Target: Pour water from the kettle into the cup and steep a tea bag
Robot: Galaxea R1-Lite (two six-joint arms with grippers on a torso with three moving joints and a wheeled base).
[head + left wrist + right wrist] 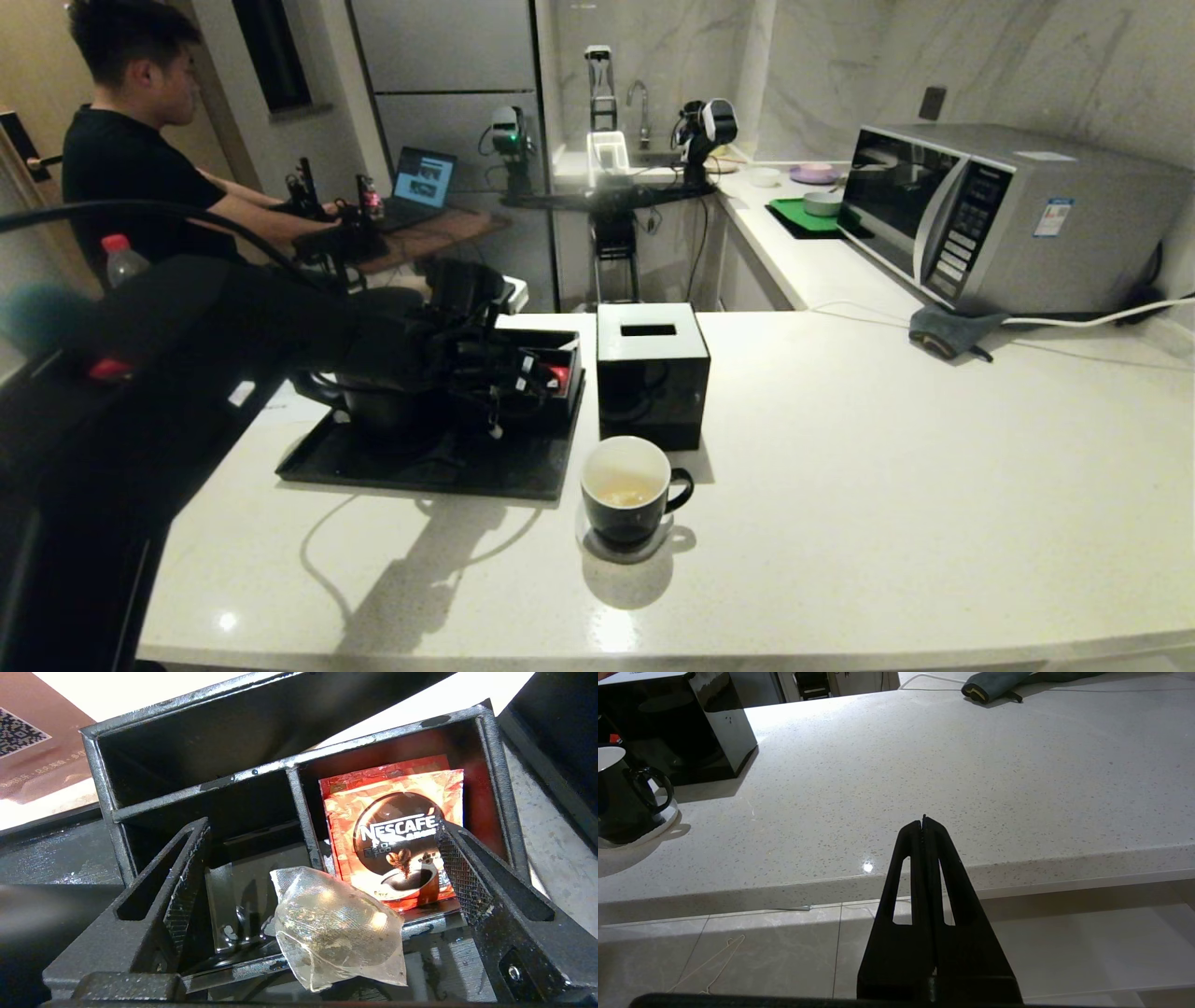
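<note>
While the left gripper [509, 373] sits low over the black tray [420, 467] in the head view, it hides most of the kettle [373, 401] behind it, so a careless sideways move could knock that kettle or drag the divided box [560, 355] along the tray. One cup [627, 490] stands on the tabletop [887, 485] in front of one glossy cube box [652, 373], close beside the tray, with pale yellowish water [624, 497] already low inside; one microwave [1008, 219] sits far right, and one person [140, 140] is seated at the back left. Through the left wrist view, the left gripper [322, 868] stands wide apart around one tea bag [336, 933], which rests on the near rim of the box [299, 765], close beside one red packet [397, 830] in the neighbouring compartment. I judge the risks to be that the right-hand finger [462, 872] catches the packet as well, since it already overlaps it, or that the soft, seemingly wet pouch slips out or tears when squeezed; its string shows only faintly and could snag on the rim. Seen from the right wrist view, the right gripper [924, 830] is pressed together and empty, parked off the tabletop edge above the floor, with the cup [626, 798] far to its side; it poses little hazard while idle.
</note>
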